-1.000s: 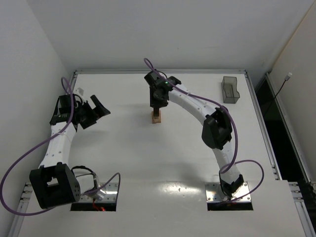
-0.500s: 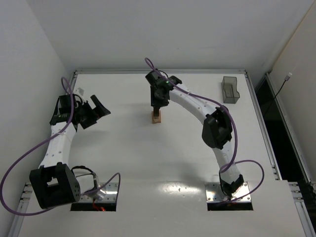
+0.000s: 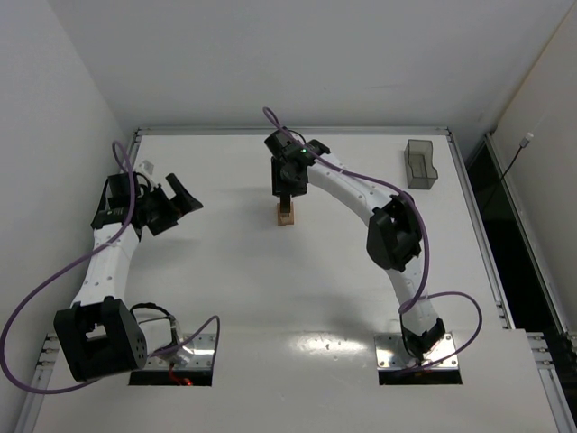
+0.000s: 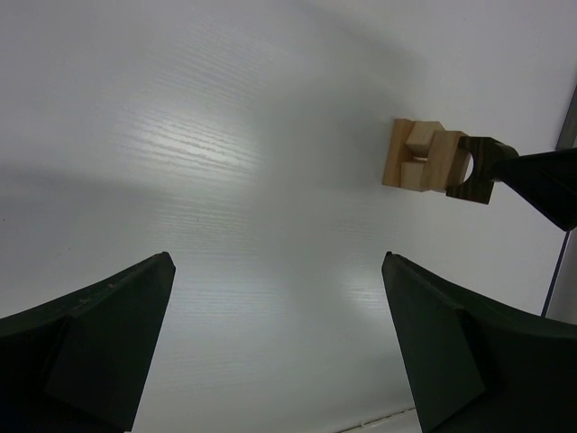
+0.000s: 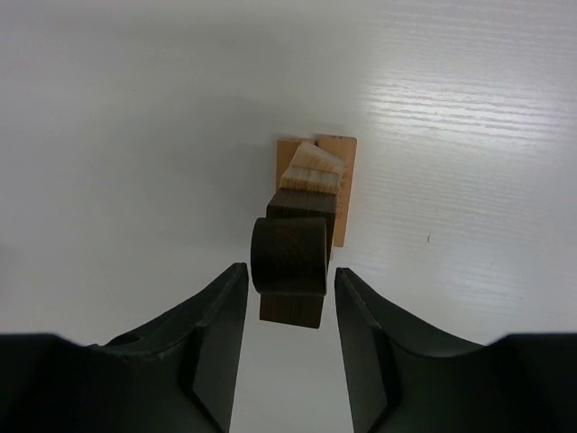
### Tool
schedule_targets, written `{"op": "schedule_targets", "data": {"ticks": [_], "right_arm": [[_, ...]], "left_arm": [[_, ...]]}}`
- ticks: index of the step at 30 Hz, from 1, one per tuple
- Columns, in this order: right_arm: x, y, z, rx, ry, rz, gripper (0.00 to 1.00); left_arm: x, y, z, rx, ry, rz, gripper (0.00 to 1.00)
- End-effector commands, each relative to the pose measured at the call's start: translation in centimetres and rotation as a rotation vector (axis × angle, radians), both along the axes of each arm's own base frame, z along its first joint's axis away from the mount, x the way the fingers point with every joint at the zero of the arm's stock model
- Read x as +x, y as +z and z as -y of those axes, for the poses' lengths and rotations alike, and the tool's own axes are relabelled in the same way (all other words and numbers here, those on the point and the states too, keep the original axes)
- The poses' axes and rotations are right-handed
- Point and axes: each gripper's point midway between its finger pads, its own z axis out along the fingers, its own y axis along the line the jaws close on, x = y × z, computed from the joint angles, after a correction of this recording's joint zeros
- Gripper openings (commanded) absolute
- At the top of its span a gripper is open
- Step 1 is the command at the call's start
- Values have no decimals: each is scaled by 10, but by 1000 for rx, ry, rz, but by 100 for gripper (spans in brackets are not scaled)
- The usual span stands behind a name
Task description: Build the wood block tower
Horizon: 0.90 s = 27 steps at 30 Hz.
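Overhead, the wood block tower (image 3: pixel 286 216) stands near the middle of the white counter (image 3: pixel 225 298), a little above the frame's centre. The right end effector (image 3: pixel 287 193) hangs straight over it, so close that its black tips merge with the top of the stack. The right wrist view shows what that angle hides: a dark brown piece (image 5: pixel 288 257) with a rounded part sits at the summit. Light tan blocks step out beneath it toward the top of the frame, and the two black fingers (image 5: pixel 216 334) flank the piece on either side. Thin slivers of counter seem to show between each finger and the wood, and the grip is opening, releasing the piece. The left wrist view adds a side look, with the tower at the upper right of the frame, lying sideways in that picture, and its dark cap touching a black fingertip of the right arm. The left end effector (image 3: pixel 176 206) is released, jaws spread wide, at the left of the overhead frame, well apart from the tower. A translucent grey container (image 3: pixel 420 164) sits at the counter's upper right.
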Motion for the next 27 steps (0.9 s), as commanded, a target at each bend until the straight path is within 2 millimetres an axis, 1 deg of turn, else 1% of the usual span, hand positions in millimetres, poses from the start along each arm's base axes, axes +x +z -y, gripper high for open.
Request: {"op": "schedule_targets", "data": {"ticks": [1, 4, 5, 7, 8, 9, 10, 12, 13, 14, 15, 16, 17, 18, 19, 20, 21, 22, 23, 24, 25, 26, 27], "right_arm": [[10, 15, -6, 32, 6, 44, 41], [11, 15, -4, 25, 1, 49, 50], [11, 15, -4, 25, 1, 49, 52], [11, 16, -7, 31, 24, 52, 62], [13, 17, -8, 31, 34, 63, 62], [10, 22, -11, 32, 52, 73, 62], [10, 33, -15, 53, 78, 90, 65], [11, 49, -14, 61, 100, 126, 70], [9, 55, -11, 58, 94, 137, 74], [5, 70, -6, 63, 113, 168, 80], [2, 78, -3, 64, 127, 187, 82], [0, 85, 0, 60, 144, 206, 84], [-7, 82, 7, 29, 175, 201, 85], [-12, 103, 14, 41, 175, 243, 87], [-17, 96, 27, 20, 177, 232, 89], [-16, 103, 38, -2, 202, 261, 93], [-18, 109, 46, -29, 215, 290, 93], [-24, 117, 67, -59, 213, 318, 94], [-18, 125, 85, -129, 237, 374, 97], [-21, 129, 95, -172, 256, 404, 97], [-32, 130, 117, -222, 265, 421, 98], [-33, 134, 126, -259, 273, 461, 98], [-32, 135, 147, -324, 286, 479, 100]], "left_arm": [[3, 6, 2, -7, -4, 30, 100], [3, 6, 2, -7, -4, 30, 100], [1, 2, 2, -9, -4, 22, 100], [1, 2, 2, -9, -4, 21, 100], [1, 2, 2, -9, -4, 21, 100], [0, 5, 2, -6, -5, 32, 100], [-1, 1, 3, -8, -4, 23, 100], [-2, 5, 3, 1, -10, 37, 100], [-3, 8, 5, 1, -26, 52, 100], [-3, 8, 4, 19, -41, 58, 100], [-5, 15, 6, 31, -67, 92, 100], [-6, 18, 7, 41, -85, 108, 100], [-7, 20, 11, 65, -128, 120, 100], [-9, 24, 14, 87, -144, 129, 100], [-8, 23, 11, 104, -139, 128, 100], [-9, 25, 12, 129, -154, 129, 100], [-6, 26, 6, 164, -127, 128, 100], [-8, 18, 8, 185, -141, 95, 100], [-4, 16, 3, 205, -133, 85, 100], [-4, 13, 1, 222, -136, 70, 100], [-3, 8, -1, 242, -138, 54, 100], [-1, 0, -4, 255, -135, 26, 100], [-1, -4, -8, 273, -129, 14, 100]]}}
